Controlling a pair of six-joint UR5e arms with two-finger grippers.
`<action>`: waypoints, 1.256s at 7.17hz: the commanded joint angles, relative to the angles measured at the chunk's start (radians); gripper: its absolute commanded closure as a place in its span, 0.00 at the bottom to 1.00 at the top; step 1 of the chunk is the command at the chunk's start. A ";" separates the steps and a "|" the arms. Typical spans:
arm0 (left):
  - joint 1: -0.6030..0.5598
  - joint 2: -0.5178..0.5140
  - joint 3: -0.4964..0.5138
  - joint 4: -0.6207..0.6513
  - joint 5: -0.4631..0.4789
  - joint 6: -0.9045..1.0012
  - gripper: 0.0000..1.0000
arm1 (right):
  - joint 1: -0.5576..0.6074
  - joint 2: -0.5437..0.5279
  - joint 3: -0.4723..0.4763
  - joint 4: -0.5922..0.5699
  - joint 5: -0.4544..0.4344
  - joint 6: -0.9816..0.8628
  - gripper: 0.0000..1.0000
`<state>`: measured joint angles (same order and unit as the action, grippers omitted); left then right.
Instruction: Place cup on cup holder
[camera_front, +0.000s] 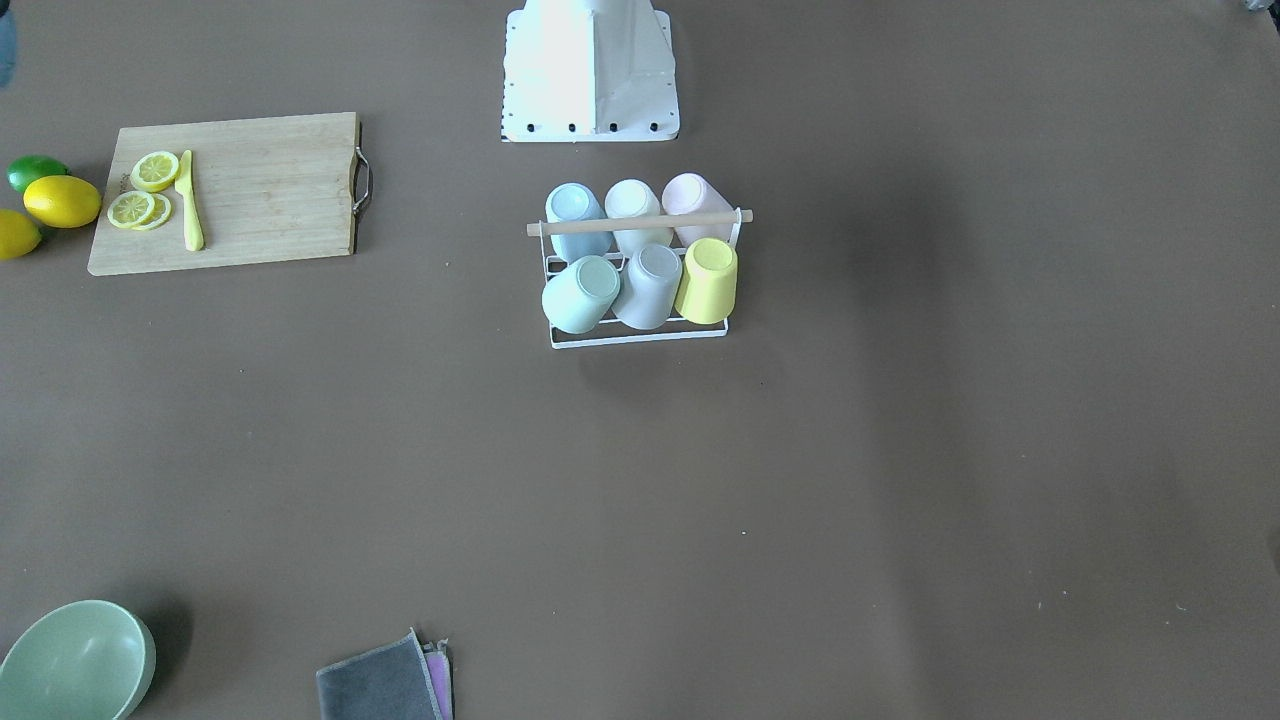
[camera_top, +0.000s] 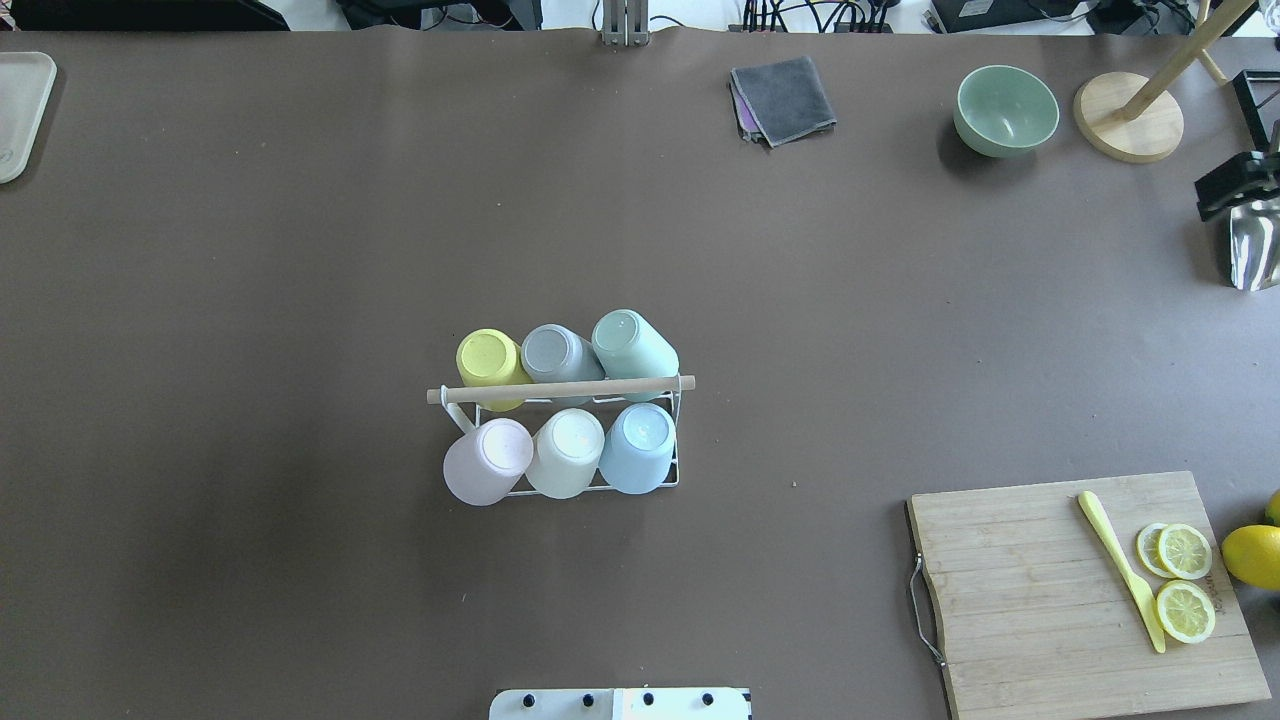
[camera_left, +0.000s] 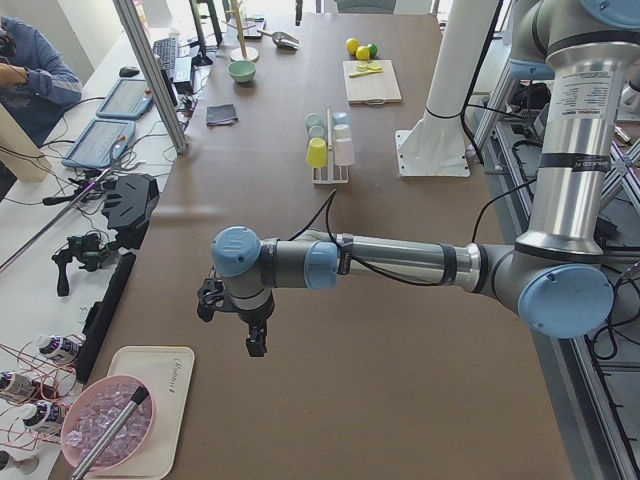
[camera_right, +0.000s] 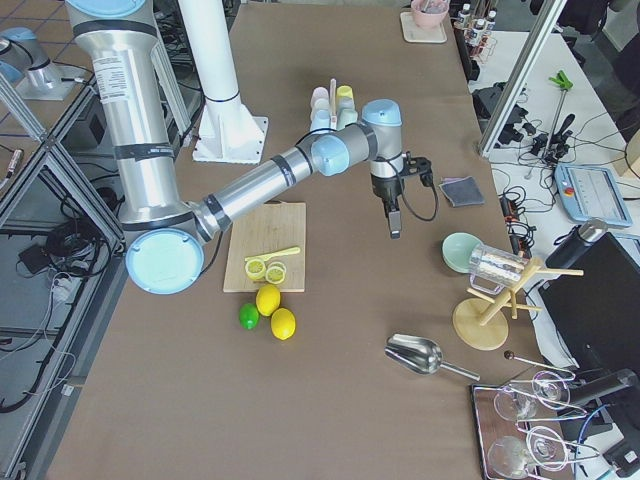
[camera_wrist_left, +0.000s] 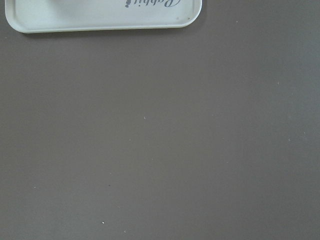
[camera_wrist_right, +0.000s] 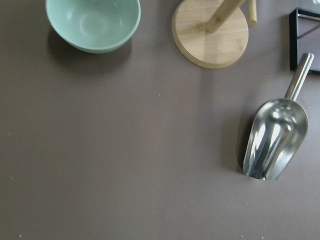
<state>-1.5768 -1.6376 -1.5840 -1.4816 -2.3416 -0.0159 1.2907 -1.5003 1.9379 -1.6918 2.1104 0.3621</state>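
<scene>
Cup holder (camera_top: 560, 388) stands on the counter (camera_top: 300, 250) at the centre of the overhead frame. Six cups (camera_top: 571, 465) sit inverted on its prongs, in two rows of three. Left gripper (camera_left: 255, 340) hangs over the counter, lower left of the left side frame. The right gripper (camera_right: 393, 222) hangs mid-frame in the right side view. The state of the jaws cannot be told for either.

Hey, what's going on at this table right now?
Nothing is being handled at the moment. Six cups sit upside down on the cup holder in mid-table, three on each side of its wooden rod. The left gripper hangs over bare table near a white tray, and the right gripper hangs near the green bowl. Neither touches anything.
</scene>
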 joint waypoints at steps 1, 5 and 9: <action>0.000 0.008 -0.001 0.000 -0.016 -0.001 0.03 | 0.157 -0.174 -0.035 -0.005 0.193 -0.207 0.00; 0.000 0.008 -0.001 -0.005 -0.018 0.001 0.03 | 0.251 0.005 -0.455 0.075 0.266 -0.332 0.00; -0.006 0.010 0.001 -0.005 -0.012 0.001 0.02 | 0.240 0.107 -0.530 0.075 0.209 -0.242 0.00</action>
<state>-1.5817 -1.6281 -1.5837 -1.4864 -2.3556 -0.0154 1.5360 -1.4112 1.4063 -1.6161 2.3449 0.0616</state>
